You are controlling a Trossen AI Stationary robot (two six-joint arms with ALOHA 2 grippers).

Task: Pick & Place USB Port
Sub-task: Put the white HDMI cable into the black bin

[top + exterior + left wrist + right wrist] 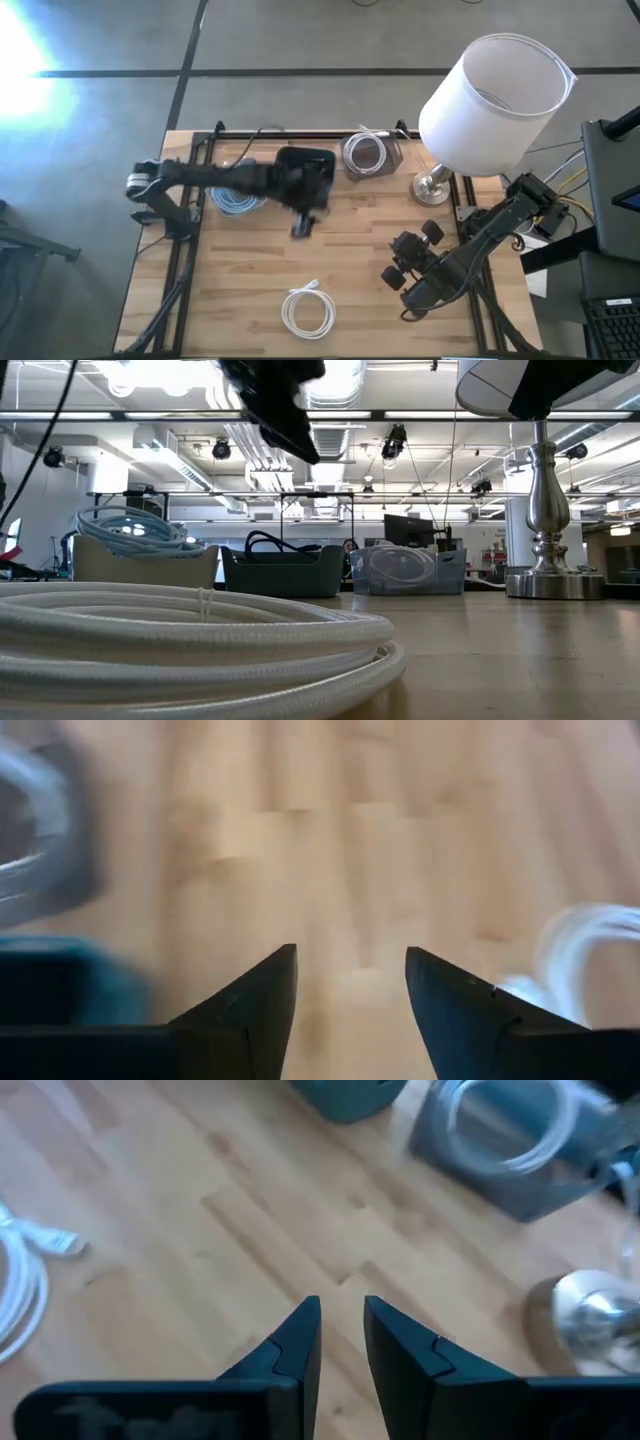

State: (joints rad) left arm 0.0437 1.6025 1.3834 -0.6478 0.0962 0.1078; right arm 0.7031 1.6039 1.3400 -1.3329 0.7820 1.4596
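A white coiled USB cable (308, 310) lies flat on the wooden table near its front edge, its plug end (55, 1237) pointing toward the far side. It fills the foreground of the low view (200, 640). My left gripper (303, 228) hovers open over the table's middle, above bare wood (350, 955), with the coil blurred off to one side (590, 950). My right gripper (398, 262) hangs over the table's right part, slanting down. Its fingers (342, 1302) stand a narrow gap apart with nothing between them.
Along the far edge stand a container of blue cable (235, 200), a dark bin (300, 160) and a clear bin (368, 155) holding a coiled cable. A lamp with a white shade (490, 100) has its metal base (432, 185) at the far right. Bare wood lies between the grippers.
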